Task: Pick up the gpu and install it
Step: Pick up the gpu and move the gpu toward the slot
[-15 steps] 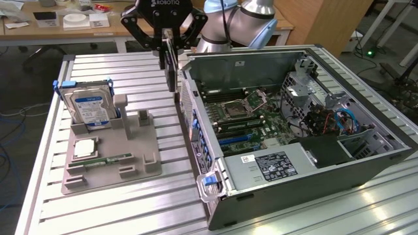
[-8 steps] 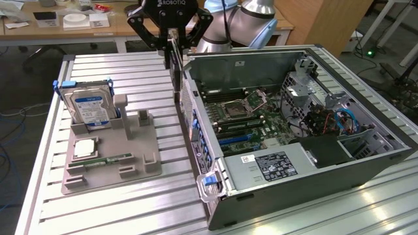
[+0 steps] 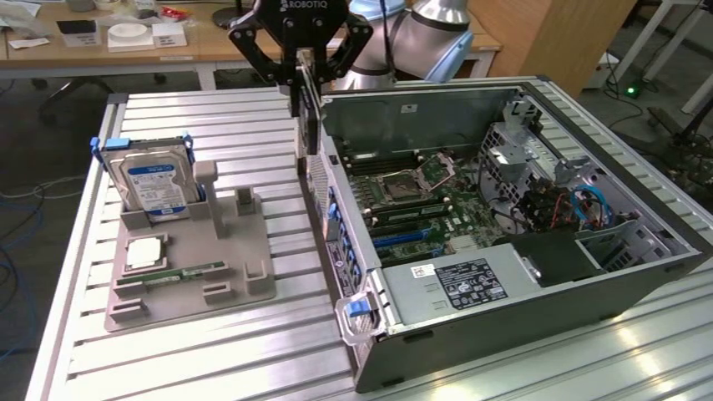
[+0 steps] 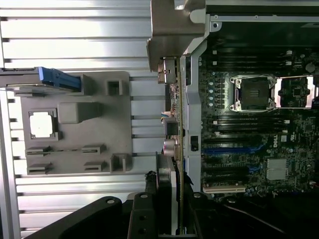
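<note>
The gpu (image 3: 310, 117) hangs upright on its edge, a thin dark card with a silver end bracket (image 4: 175, 30). My gripper (image 3: 304, 77) is shut on its upper part. The card sits just above the far end of the open computer case's left wall, outside the motherboard (image 3: 418, 196). In the wrist view the gpu (image 4: 175, 119) shows edge-on between my fingers (image 4: 164, 189), running along the case wall beside the blue and black expansion slots (image 4: 227, 149).
A grey parts holder (image 3: 229, 251) lies on the slatted aluminium table (image 3: 167, 359) at the exterior view's left. It carries an upright silver hard drive (image 3: 156, 188), a processor chip (image 3: 145, 251) and a green memory stick (image 3: 184, 272). A desk stands behind.
</note>
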Controlling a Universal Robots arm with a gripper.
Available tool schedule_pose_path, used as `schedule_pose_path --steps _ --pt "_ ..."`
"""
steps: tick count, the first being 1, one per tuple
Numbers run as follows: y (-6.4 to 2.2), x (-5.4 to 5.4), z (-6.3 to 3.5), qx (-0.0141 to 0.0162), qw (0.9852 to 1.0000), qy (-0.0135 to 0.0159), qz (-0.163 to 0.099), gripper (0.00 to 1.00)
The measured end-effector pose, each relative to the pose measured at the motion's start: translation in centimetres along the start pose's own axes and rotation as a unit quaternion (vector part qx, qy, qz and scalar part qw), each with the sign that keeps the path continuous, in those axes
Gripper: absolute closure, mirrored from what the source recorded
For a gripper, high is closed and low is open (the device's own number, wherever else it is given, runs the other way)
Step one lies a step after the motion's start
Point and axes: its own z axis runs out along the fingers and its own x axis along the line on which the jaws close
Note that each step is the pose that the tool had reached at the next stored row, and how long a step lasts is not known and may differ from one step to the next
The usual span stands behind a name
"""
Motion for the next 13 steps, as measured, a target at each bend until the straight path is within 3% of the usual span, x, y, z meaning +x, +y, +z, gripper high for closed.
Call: schedule_pose_path --steps 13 --pt "0.06 -1.5 0.05 0.0 1.0 0.0 0.0 0.72"
